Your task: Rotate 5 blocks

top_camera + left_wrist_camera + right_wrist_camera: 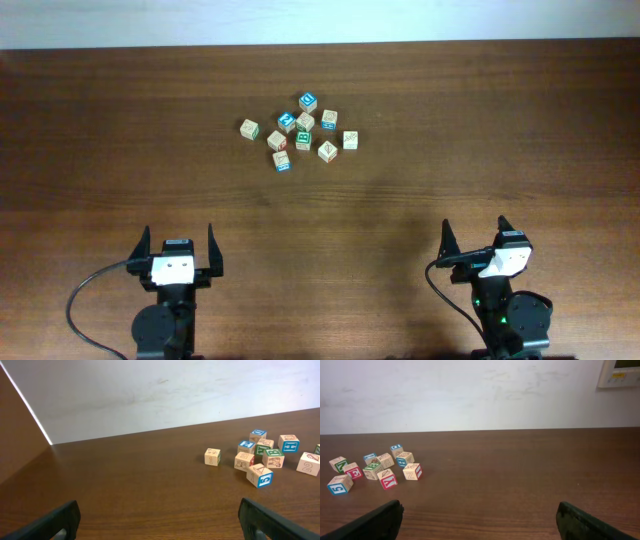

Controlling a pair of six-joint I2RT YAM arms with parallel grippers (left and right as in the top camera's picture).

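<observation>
Ten small wooden alphabet cubes [306, 121], or thereabouts, in one loose cluster on the table [500, 120], far side, slightly left of centre

Overhead: green B cube [303, 140] in the middle of the cluster; two blue-faced cubes [308, 101] towards its far edge; one lone cube [249, 128] set apart at the left. At near left the left gripper [178, 242], at near right the right gripper [475, 232]; both spread wide, holding nothing, well apart from the cubes

Left wrist view: cluster at far right; green B cube [273, 458] within it, blue 5 cube [260, 476] nearest, lone cube [212, 456] left of the rest. Its fingers [55, 521] stand at the two lower corners, wide, bare table between them

Right wrist view: cluster at far left; red Y cube [387, 479] and red-framed I cube [412, 471] on its near right, just beside each other; blue 5 cube [340, 484] at its near left. Its fingers [372, 521] wide, empty; white wall [470, 390] beyond the table
</observation>
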